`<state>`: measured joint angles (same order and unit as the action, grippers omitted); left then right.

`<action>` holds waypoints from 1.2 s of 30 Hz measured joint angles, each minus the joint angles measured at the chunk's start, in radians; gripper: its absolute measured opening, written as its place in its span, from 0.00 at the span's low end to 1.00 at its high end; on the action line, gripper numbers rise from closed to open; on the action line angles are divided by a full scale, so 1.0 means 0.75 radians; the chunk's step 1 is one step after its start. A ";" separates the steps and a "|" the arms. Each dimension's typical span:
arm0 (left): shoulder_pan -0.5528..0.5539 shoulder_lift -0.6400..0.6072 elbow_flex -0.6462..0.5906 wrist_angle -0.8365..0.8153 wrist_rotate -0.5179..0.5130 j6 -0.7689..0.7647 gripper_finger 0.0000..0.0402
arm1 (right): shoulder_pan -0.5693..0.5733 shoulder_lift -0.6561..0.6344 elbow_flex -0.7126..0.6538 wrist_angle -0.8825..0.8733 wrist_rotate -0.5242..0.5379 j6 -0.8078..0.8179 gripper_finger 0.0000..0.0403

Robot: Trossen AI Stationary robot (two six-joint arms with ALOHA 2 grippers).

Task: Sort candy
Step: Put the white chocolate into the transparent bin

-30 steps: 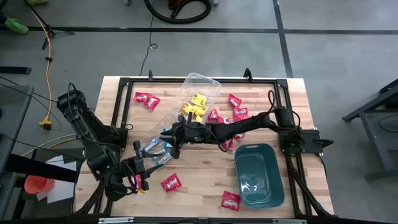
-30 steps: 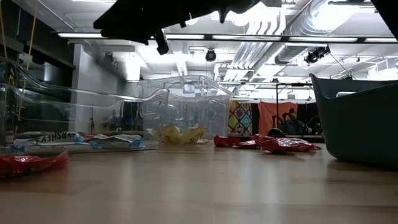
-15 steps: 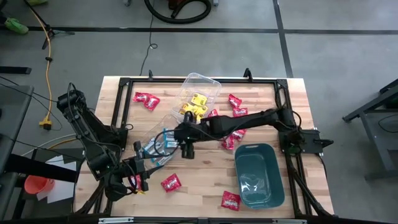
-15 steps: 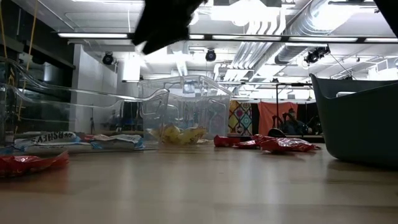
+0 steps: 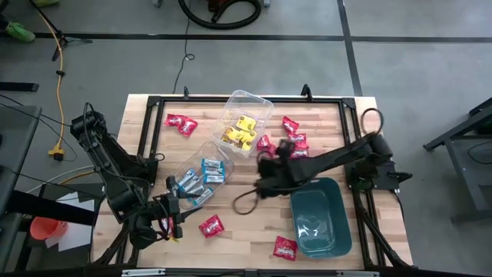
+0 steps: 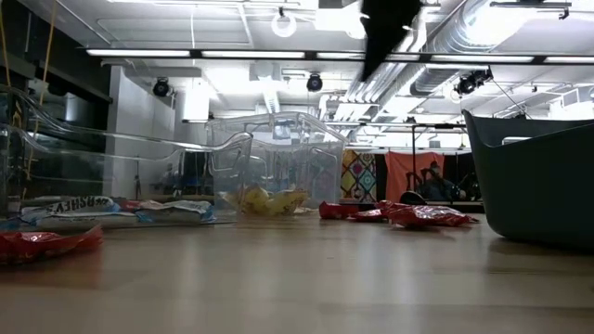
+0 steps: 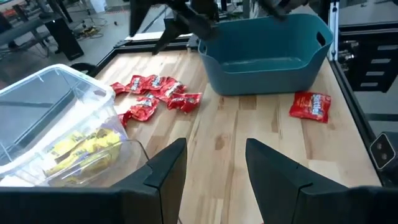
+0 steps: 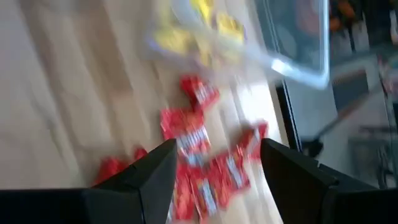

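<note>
Red candy lies loose on the table: a cluster (image 5: 288, 145) near the middle right and single packets (image 5: 181, 121), (image 5: 211, 225), (image 5: 285, 247). Yellow candy (image 5: 240, 129) fills one clear tub (image 5: 261, 104). Blue-and-white candy (image 5: 201, 175) lies in a second clear tub (image 5: 219, 150). My right gripper (image 5: 267, 168) hangs open above the table beside the red cluster (image 8: 193, 140), which shows between its fingers (image 8: 217, 162). My left gripper (image 7: 214, 180) waits open near the table's near left corner (image 5: 165, 219). Neither holds anything.
A teal bin (image 5: 319, 215) stands at the near right, close to my right arm. A dark cable loop (image 5: 246, 201) hangs off the right arm over the table's middle. Bare wood lies between the tubs and the teal bin.
My right gripper has swung from above the blue-and-white tub toward the table's right edge. It now hangs beside the red cluster. The blue-and-white packets in that tub, covered by the arm before, lie in plain view.
</note>
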<state>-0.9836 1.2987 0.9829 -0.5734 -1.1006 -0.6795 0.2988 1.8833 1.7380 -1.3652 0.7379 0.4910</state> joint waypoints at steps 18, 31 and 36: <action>0.004 0.000 0.000 0.000 -0.095 0.084 0.38 | -0.483 -0.558 -0.904 0.748 -0.736 -0.086 0.56; 0.003 0.000 0.000 -0.001 -0.082 0.034 0.38 | -0.499 -0.361 -0.925 0.784 -0.719 -0.447 0.56; 0.003 0.000 0.000 -0.003 -0.082 0.035 0.38 | -0.555 -0.250 -0.926 0.800 -0.707 -0.512 0.56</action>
<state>-0.9813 1.2987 0.9829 -0.5753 -1.1618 -0.6533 -0.1178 1.6955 1.0435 -0.7651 0.2077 0.1072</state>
